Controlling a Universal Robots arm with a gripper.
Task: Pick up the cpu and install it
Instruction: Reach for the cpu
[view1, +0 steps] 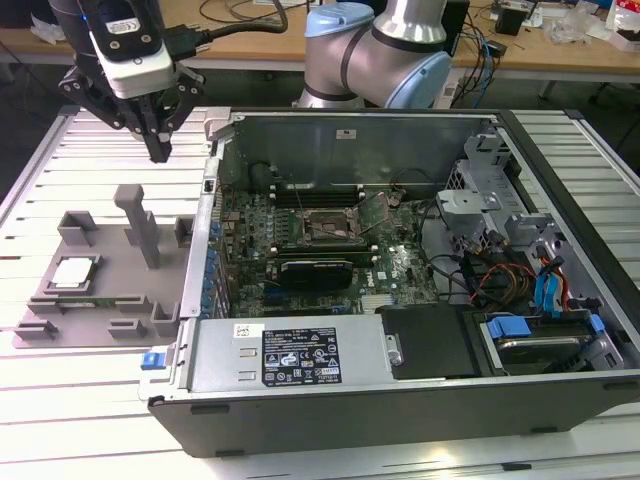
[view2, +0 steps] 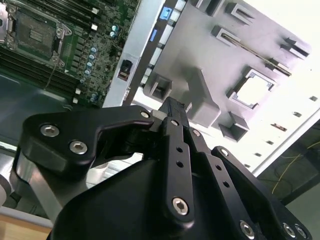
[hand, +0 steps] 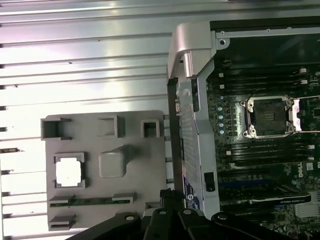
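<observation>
Aluminium slats make up the table (view1: 80, 400), and on it lies the big open computer case (view1: 400, 405), side panel off, insides on show. Behind it the silver-and-blue arm (view1: 380, 50) bends across toward the exterior view's left. Inside the case, the green motherboard (view1: 400, 265), its black-framed socket (view1: 330, 228) open and bare near the middle. Just beside the case, on the exterior view's left, sits the grey fixture tray (view1: 110, 275) with its upright post. Above that tray hangs the black gripper (view1: 160, 152), fingertips pressed together on nothing (in the second wrist view they meet in one dark point), high off the tray. And the cpu (view1: 75, 272)? It lies flat in its square recess at the tray's outer side, silvery top up, well apart from the gripper and from the socket.
</observation>
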